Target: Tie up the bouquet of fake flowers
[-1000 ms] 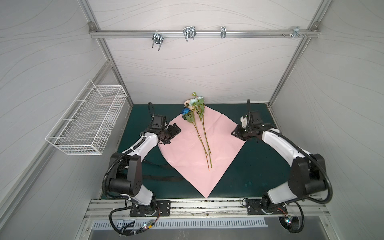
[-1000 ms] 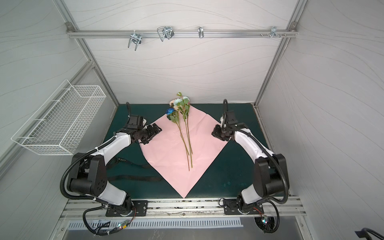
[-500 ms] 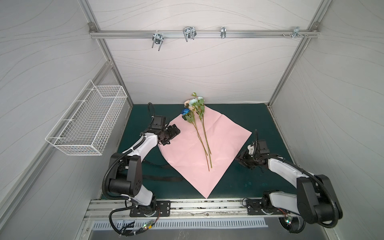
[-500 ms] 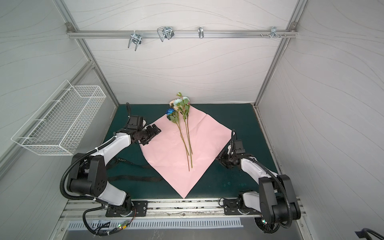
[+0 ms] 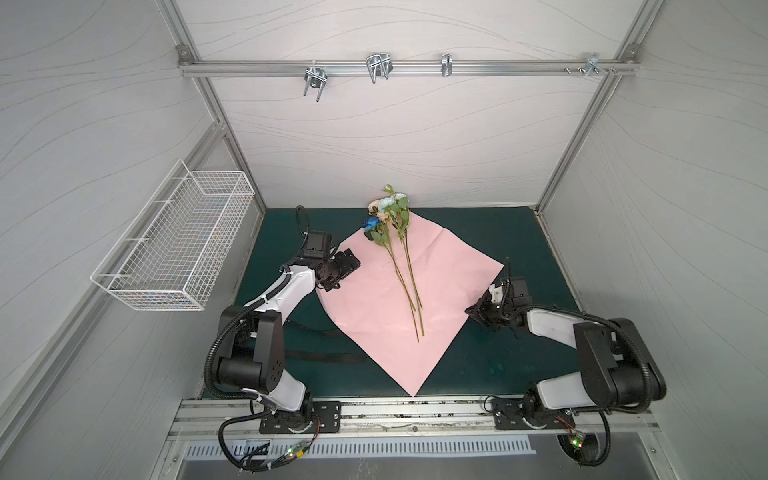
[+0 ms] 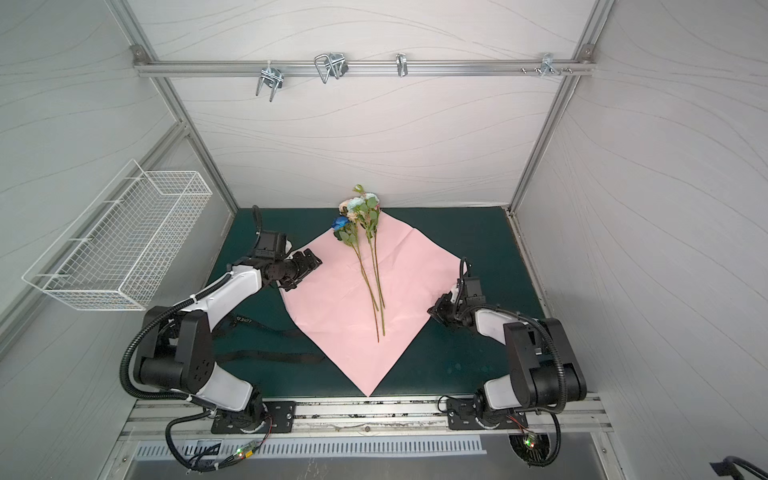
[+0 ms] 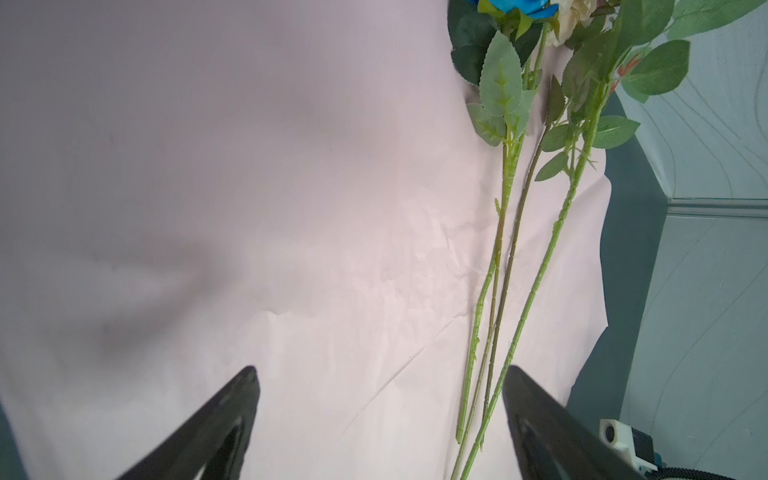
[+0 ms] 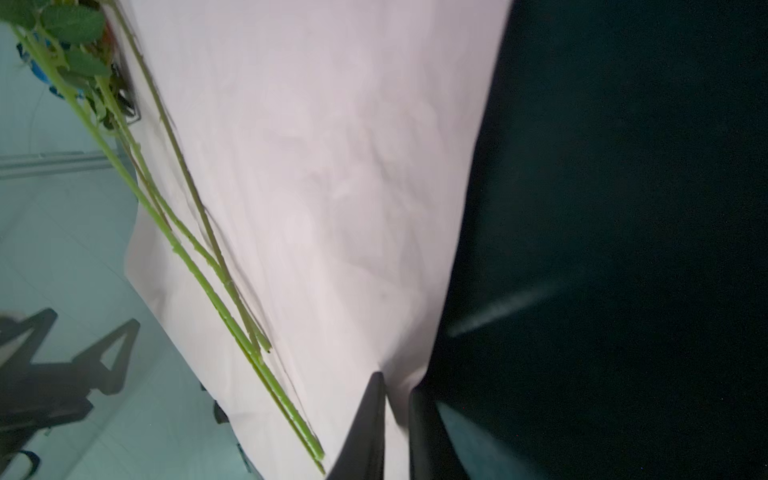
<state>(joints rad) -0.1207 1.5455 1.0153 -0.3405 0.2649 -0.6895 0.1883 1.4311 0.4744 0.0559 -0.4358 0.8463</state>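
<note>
**Top views.** The bouquet of fake flowers [image 5: 392,222] [image 6: 365,216] lies on the pink paper sheet [image 5: 374,311] [image 6: 340,299]. Its heads overhang the sheet's far corner and its stems run toward the near corner. The sheet lies as a diamond on the green desk [image 5: 498,232]. The left gripper [image 5: 345,272] [image 6: 303,272] is at the sheet's left corner with its jaws spread wide, and it holds nothing. The right gripper [image 5: 471,309] [image 6: 432,311] meets the sheet's right edge with its jaws closed. A black ribbon [image 5: 324,357] [image 6: 266,355] lies on the desk beside the left arm, apart from the stems.

**Left wrist view.** The left gripper [image 7: 380,374] is open over the paper sheet [image 7: 291,208]. The bouquet [image 7: 500,79] crosses just beside one finger, and nothing sits between the jaws.

**Right wrist view.** The right gripper [image 8: 397,382] appears to pinch the paper sheet [image 8: 332,166] at its edge. The bouquet's stem ends [image 8: 251,351] lie close by, untouched.

**Procedure (judgement).** The step in hand is probably folding the right side of the sheet over the stems.
1. Confirm that the pinch holds paper only.
2. Raise the edge a little and carry it across in a low arc, so that the sheet does not drag or roll the stems.
3. Use the open left gripper to steady the sheet or the stems against sliding.
4. Keep the fold below the flower heads and leave the stem section clear for the ribbon.
</note>
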